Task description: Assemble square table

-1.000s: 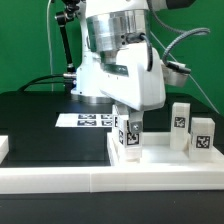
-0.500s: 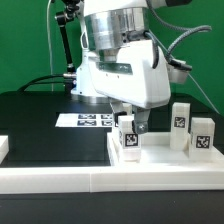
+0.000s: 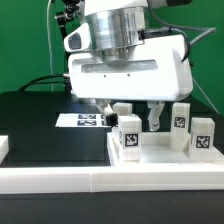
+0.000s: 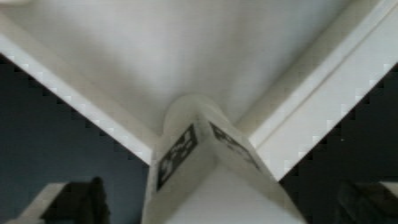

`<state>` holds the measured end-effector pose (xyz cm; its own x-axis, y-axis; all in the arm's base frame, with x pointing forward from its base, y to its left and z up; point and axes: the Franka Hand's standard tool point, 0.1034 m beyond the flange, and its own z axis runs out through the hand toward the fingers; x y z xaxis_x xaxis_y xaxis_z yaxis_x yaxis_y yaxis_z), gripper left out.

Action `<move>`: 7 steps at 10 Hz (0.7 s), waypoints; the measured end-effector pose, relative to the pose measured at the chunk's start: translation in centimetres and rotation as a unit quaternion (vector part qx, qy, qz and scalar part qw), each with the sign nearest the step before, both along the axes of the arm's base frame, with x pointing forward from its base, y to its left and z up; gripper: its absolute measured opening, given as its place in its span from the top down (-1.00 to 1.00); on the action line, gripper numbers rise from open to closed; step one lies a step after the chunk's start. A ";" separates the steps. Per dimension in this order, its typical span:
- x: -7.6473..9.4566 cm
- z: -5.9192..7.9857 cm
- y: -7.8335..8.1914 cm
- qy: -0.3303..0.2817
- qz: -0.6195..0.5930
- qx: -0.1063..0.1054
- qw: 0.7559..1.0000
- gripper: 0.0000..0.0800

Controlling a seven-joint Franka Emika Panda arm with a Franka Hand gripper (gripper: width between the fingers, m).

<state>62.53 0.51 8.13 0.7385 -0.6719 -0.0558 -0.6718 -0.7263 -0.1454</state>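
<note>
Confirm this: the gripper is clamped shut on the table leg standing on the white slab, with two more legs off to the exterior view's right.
Wrong on the grip. In the exterior view the gripper is open, its fingers spread either side of the leg, which stands free on the slab. The two other legs are there as stated.

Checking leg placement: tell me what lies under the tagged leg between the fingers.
The small white tagged block leg stands upright on the large white square slab. Its base contact is covered by the leg itself.

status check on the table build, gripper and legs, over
Gripper open, fingers either side of a leg, not clamped. That leg upright on the square tabletop; two more legs upright toward the exterior view's right. Nothing blocking.
</note>
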 end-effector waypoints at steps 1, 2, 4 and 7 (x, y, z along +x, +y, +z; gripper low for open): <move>0.0 0.0 0.0 -0.004 0.026 -0.002 1.000 -0.62; 0.0 0.0 -0.2 -0.011 0.104 -0.015 0.994 -0.62; 0.0 0.1 -0.4 -0.017 0.186 -0.024 0.982 -0.62; 0.0 0.2 -0.1 -0.027 0.288 -0.036 0.957 -0.62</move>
